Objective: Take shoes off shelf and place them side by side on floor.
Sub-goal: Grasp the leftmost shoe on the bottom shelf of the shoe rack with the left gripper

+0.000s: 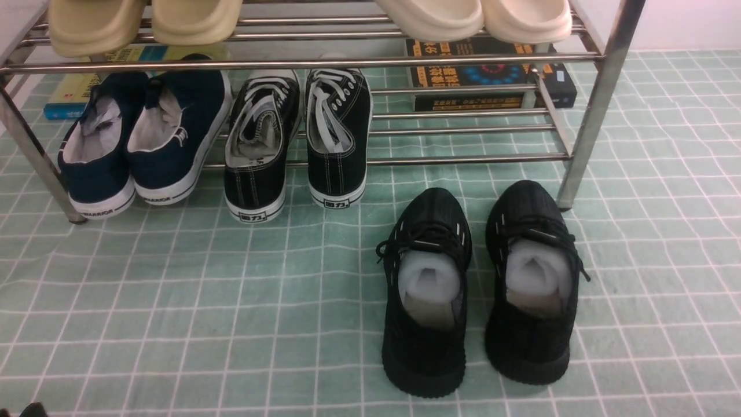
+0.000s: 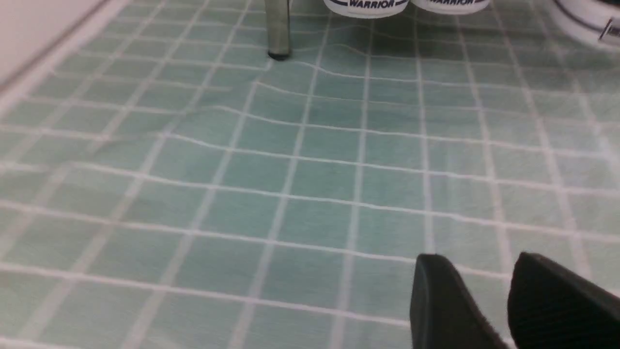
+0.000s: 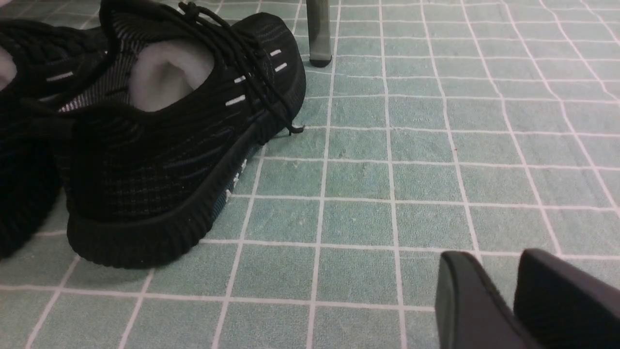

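Ahead of me the navy shoes [image 1: 168, 165] sit on the shelf's [image 1: 463, 157] lower bars at my left, heels toward me, just beside black laced sneakers [image 1: 338, 159]. Two black knit sneakers [image 1: 425, 353] stand side by side on the floor [image 1: 173, 301] near the shelf's right leg.

Home-style shoe corner, apparently staged: a two-tier chrome shoe rack [image 1: 301, 62] stands before a pale wall [image 1: 683, 23]. Cream slippers [image 1: 145, 20] sit on its upper bars, with navy slip-ons [image 1: 145, 139] and black canvas sneakers [image 1: 301, 133] below and black knit sneakers [image 1: 425, 347] in front. The floor is a rumpled pale green cloth [image 1: 173, 301] printed with a white tile grid. Books [image 1: 480, 75] lie beneath the rack.
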